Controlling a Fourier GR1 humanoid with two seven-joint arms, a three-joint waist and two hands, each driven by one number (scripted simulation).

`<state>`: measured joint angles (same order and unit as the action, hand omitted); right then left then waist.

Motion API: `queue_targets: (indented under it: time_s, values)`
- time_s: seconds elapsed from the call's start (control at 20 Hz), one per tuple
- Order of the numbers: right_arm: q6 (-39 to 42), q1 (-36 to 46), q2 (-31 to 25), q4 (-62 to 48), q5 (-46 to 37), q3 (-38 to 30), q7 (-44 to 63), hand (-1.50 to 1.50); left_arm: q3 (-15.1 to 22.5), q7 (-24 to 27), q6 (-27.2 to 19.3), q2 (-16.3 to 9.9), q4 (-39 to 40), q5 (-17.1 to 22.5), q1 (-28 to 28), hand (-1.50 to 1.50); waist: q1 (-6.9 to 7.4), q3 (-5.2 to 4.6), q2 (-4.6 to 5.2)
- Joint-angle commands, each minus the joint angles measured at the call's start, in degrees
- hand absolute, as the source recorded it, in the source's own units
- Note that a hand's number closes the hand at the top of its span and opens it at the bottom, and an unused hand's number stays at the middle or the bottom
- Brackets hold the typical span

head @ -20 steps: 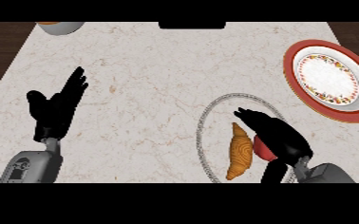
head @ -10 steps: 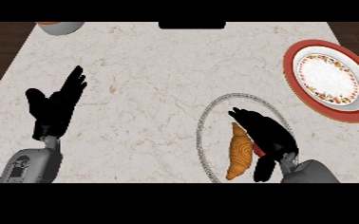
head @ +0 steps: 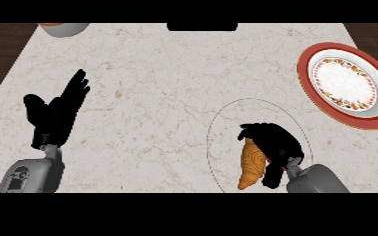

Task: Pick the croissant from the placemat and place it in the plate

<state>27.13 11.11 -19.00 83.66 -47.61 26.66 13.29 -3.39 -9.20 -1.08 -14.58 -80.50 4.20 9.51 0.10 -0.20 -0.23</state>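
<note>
The croissant (head: 252,164) lies on the round placemat (head: 218,145), near the lower right of the marble tabletop (head: 170,80). My right hand (head: 275,145) sits over its upper end and right side, fingers curled around it. The red-rimmed plate (head: 308,80) waits well apart at the right edge. My left hand (head: 57,111) rests at the left, fingers straight and spread.
</note>
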Motion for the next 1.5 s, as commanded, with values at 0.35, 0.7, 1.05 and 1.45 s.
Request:
queue_targets:
  time_s: [0.35, 0.7, 1.05, 1.45]
  values:
    - [-5.71, -2.23, 4.1, -5.36, -3.98, 0.91, -7.98, 1.5, -0.85, 0.75, 0.65, 1.13, 0.61, -1.01, -0.47, 0.0, -0.01, 0.21, 0.26]
    - [-11.82, 10.49, 13.25, -11.1, -2.33, -11.88, 2.16, 1.5, -0.03, -1.62, 0.24, 1.82, 0.15, -1.47, 1.93, 0.0, 0.97, 0.26, 0.62]
    - [-30.65, 19.72, 12.98, -13.87, -9.19, -19.67, 7.23, 1.5, -0.48, 1.08, 0.91, 1.89, 0.38, -1.29, -0.34, 0.0, 0.84, 0.21, 0.48]
    - [-45.92, 23.96, 9.1, -10.64, -21.18, -24.53, 16.15, 1.5, -0.89, -0.27, -0.32, 2.26, 0.62, -1.76, 0.91, 0.0, -0.01, 0.19, 0.27]
